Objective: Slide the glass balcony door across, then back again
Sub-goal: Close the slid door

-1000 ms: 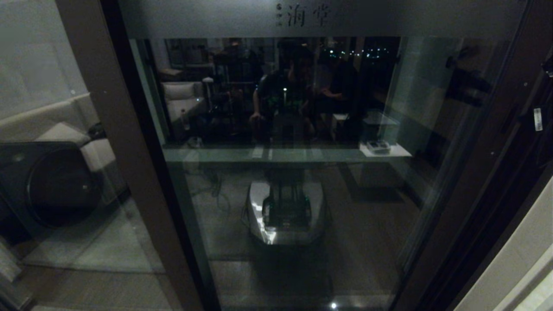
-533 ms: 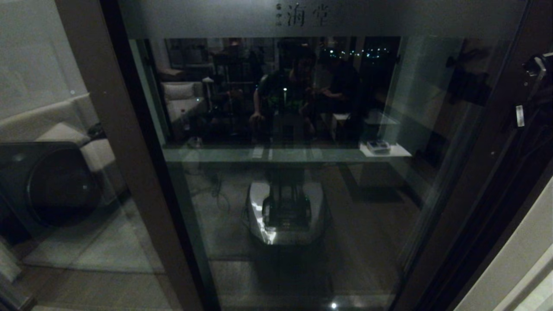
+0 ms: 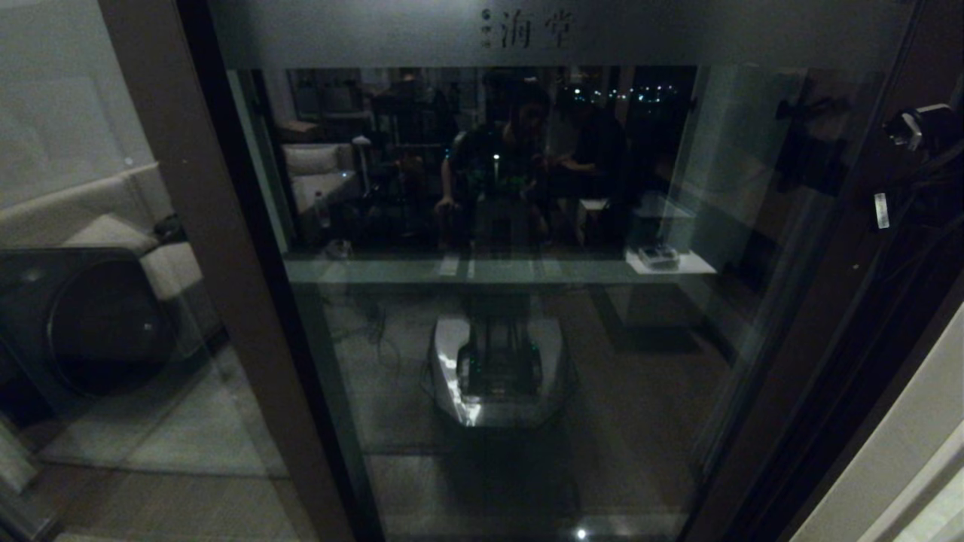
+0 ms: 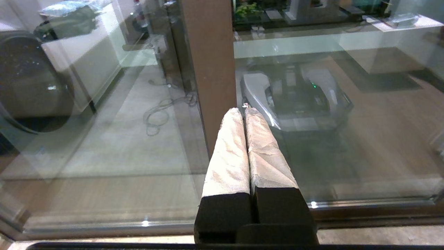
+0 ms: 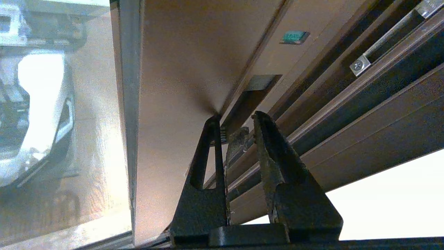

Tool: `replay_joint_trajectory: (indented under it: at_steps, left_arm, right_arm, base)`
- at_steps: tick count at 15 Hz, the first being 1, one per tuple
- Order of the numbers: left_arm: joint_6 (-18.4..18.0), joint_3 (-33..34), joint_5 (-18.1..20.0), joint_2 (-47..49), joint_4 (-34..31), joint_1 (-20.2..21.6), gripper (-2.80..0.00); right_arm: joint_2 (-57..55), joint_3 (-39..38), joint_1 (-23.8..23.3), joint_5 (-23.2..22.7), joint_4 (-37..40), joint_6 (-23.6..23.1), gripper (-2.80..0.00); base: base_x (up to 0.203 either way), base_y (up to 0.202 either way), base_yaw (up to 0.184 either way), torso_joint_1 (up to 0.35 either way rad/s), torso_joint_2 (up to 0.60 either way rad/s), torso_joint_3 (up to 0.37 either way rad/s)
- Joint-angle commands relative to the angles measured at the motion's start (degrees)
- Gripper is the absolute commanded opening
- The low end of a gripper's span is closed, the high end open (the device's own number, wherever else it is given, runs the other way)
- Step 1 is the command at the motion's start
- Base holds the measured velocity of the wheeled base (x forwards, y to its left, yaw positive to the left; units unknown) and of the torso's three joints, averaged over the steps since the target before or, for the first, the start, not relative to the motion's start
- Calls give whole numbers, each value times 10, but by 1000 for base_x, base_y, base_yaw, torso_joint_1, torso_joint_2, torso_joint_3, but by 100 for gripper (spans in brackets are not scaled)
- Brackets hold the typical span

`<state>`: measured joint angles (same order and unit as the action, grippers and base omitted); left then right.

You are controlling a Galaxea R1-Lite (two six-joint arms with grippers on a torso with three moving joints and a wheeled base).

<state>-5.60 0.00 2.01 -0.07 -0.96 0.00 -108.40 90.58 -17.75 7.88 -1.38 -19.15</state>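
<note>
Right gripper (image 5: 236, 119), dark tapered fingers narrowly parted, at brown matte stile of glass door (image 3: 497, 301); left gripper (image 4: 242, 111) closed, cloth-wrapped.

Setting: home, at night
Evidence: glass balcony door (image 3: 497, 301) in brown frame; washing machine (image 3: 90, 324) behind glass; sofa (image 3: 320, 177) reflected; wood floor (image 4: 381, 114)

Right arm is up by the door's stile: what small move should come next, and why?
Probably ease the right tool forward so a fingertip enters the recessed handle. In the right wrist view the tool stands slightly open and aimed at that slot on the glass balcony door, seemingly just short of it. The left tool is shut, low and idle.
</note>
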Motion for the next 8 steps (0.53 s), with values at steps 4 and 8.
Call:
replay_joint_trajectory:
  at_steps: [4, 8]
  left_arm:
    - [0, 1, 0, 0, 0, 0, -280]
    - [0, 1, 0, 0, 0, 0, -280]
  right_arm:
    - [-6, 4, -1, 0, -3, 0, -280]
    - [-18, 14, -2, 3, -3, 1, -280]
  base:
    - [0, 0, 0, 0, 0, 0]
    - [0, 0, 0, 0, 0, 0]
